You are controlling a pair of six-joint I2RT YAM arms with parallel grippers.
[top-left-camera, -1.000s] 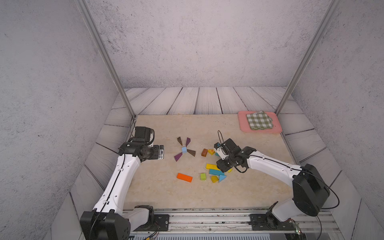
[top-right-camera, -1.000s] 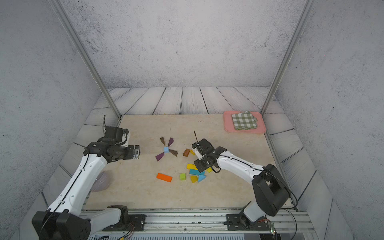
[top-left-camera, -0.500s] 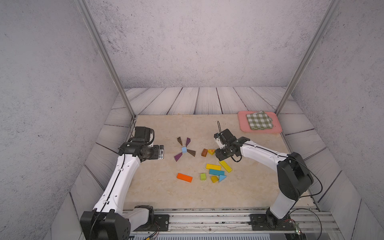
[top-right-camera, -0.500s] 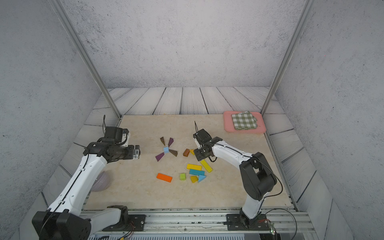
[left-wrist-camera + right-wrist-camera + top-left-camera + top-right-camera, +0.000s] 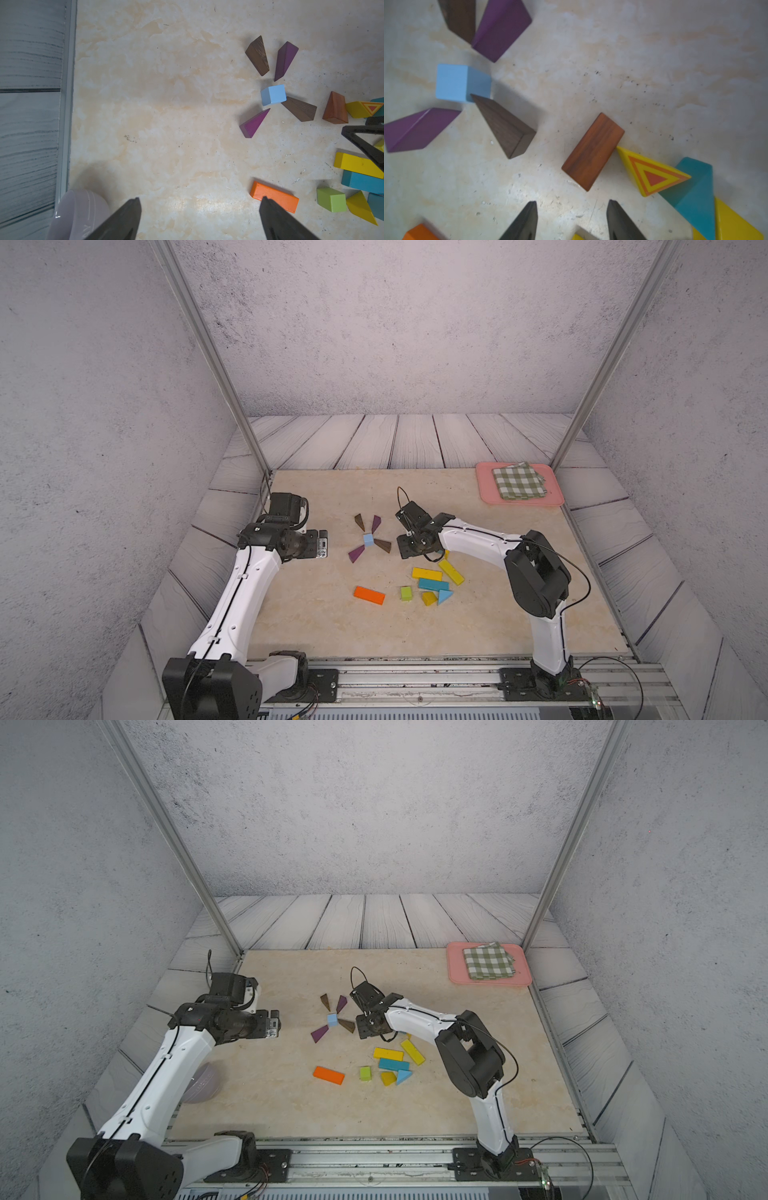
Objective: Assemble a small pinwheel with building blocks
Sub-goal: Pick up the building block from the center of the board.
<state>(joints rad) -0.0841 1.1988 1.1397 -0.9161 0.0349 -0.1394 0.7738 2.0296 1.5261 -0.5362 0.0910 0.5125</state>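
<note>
1. Midway across the surface (image 5: pixel 457 635), four blades ring the light-blue cube (image 5: pixel 368 539): two brown wedges (image 5: pixel 360 522) and two purple wedges (image 5: pixel 356 553), unevenly spaced, so we judge the build partly done.
2. Right of them a reddish-brown wedge (image 5: pixel 592 151) lies unused; the spare blocks (image 5: pixel 432 574) sit toward the front edge.
3. Near the left edge, the left gripper (image 5: pixel 200 199) hangs wide open, empty.
4. The right gripper (image 5: pixel 572 204), jaws half apart and gripping nothing, hangs near the reddish-brown wedge.

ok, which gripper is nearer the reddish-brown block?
Right. The right gripper hovers just short of the reddish-brown block; the left gripper sits far off, beyond the light-blue cube.
</note>
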